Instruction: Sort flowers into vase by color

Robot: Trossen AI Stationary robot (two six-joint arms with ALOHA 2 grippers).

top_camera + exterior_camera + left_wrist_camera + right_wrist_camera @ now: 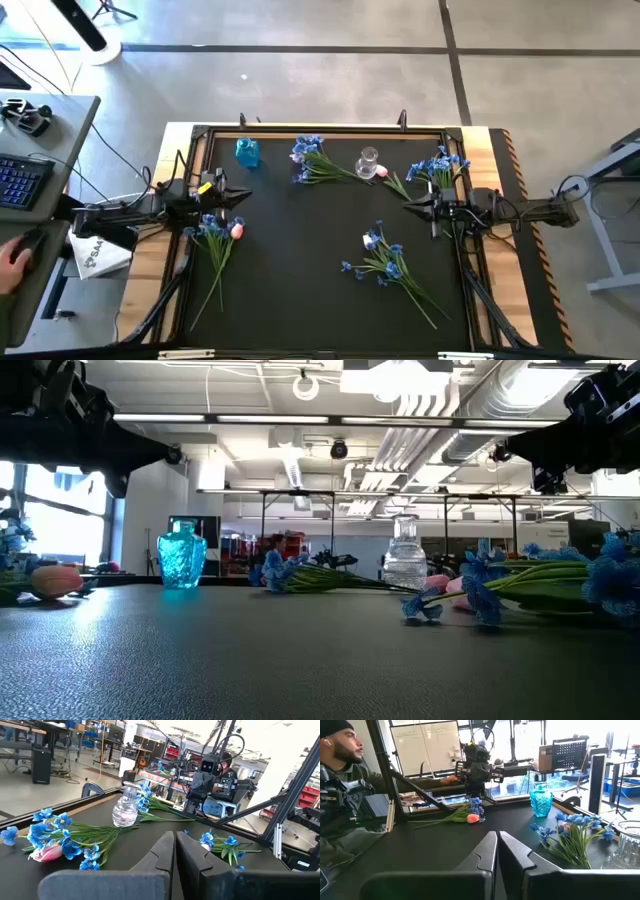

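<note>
Flowers lie flat on the black mat in four places. One blue bunch with a pink tulip [237, 230] is at the left [213, 232]. Another blue bunch [312, 158] lies at the far middle, beside a pink tulip [381, 172]. A third [440, 167] is at the far right and a fourth [385, 262] right of centre. A blue glass vase [247, 152] and a clear glass vase [368, 160] stand upright near the far edge. My left gripper [175, 845] hovers shut above the left bunch [235, 197]. My right gripper [498, 842] hovers shut near the far-right bunch [410, 207].
A person sits off the table's left side [340, 780], one hand on a mouse [15, 255] beside a keyboard [20, 182]. Wooden borders [500, 240] and cables run along the left and right edges of the mat. Bare mat lies in the middle and near part [300, 280].
</note>
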